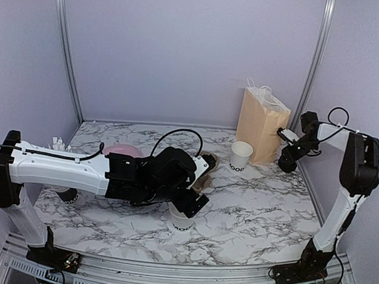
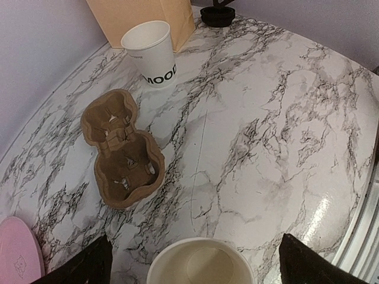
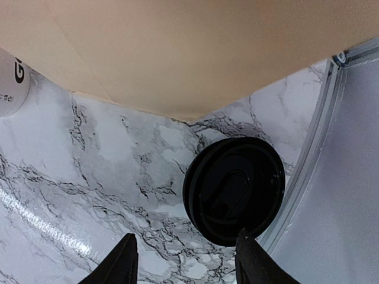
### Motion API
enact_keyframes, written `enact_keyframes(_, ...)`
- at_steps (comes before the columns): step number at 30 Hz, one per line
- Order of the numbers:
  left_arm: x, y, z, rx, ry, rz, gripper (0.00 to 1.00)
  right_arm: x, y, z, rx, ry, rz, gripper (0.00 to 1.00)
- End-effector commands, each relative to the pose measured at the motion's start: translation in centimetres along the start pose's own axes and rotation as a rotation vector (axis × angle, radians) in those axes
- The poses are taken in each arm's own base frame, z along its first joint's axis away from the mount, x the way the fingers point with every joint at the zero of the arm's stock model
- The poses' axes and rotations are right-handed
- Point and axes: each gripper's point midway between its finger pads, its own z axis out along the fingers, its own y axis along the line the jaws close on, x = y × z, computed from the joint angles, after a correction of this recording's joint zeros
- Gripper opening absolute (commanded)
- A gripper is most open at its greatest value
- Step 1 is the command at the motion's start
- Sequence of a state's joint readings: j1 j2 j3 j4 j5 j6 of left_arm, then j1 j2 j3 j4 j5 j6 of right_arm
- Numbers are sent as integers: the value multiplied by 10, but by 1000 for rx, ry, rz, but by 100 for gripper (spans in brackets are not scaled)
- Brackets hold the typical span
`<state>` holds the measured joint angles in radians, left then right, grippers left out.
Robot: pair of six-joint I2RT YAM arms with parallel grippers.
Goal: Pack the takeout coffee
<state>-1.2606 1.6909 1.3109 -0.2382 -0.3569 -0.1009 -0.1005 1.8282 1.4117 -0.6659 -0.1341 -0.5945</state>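
**A:** What did the left gripper [image 2: 194,251] have hold of?

**B:** Nothing. Its jaws stood at full spread with one finger on either side of the near cup [image 1: 181,223], and neither was plainly touching it. The cup stood upright and lidless on the table [image 1: 262,216], close to the front edge, and it looked empty. The tray [image 2: 121,151] lay just beyond it with its sockets unfilled.

**A:** And the right gripper [image 3: 183,263]?

**B:** Its jaws were partly apart and held nothing. The lid [image 3: 234,189] lay flat on the table just ahead of its fingertips, beside the corner of the bag [image 1: 260,123] and hard by the side rail.

**A:** Where was the other cup?

**B:** The far cup [image 2: 151,53] stood upright and lidless in front of the bag, past the tray's far end.

**A:** How should the left grasp have been done, then?

**B:** I'd have kept the near cup centred between the fingers and closed gently. An open paper wall would likely squash under a hard pinch. Then I'd lift it straight up, carry it over the nearer socket and lower it plumb. The tray looked light, so a cup that caught its rim could have pushed it away.
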Motion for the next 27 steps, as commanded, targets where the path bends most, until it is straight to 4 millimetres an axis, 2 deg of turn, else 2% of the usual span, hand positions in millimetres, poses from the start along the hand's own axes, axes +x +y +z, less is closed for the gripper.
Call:
enact_keyframes(1, -1, -1, -3, 3, -11, -3, 99, -5, -13, 6, 17, 45, -5, 54)
enact_keyframes(9, -2, 1, -4, -8, -16, 0, 99, 1, -18, 31, 8, 93, 5, 51)
enact_keyframes(14, 2, 0, -1, -6, -5, -2, 99, 3, -17, 43, -8, 106, 12, 44)
enact_keyframes(17, 3, 0, 1, -7, -1, -1, 99, 3, -17, 45, -12, 106, 17, 37)
enact_keyframes(23, 3, -3, 4, -1, 3, 0, 99, 4, -18, 49, -11, 110, 25, 32)
enact_keyframes(27, 4, -3, 5, 0, 7, 1, 99, 5, -20, 51, -7, 113, 29, 24)
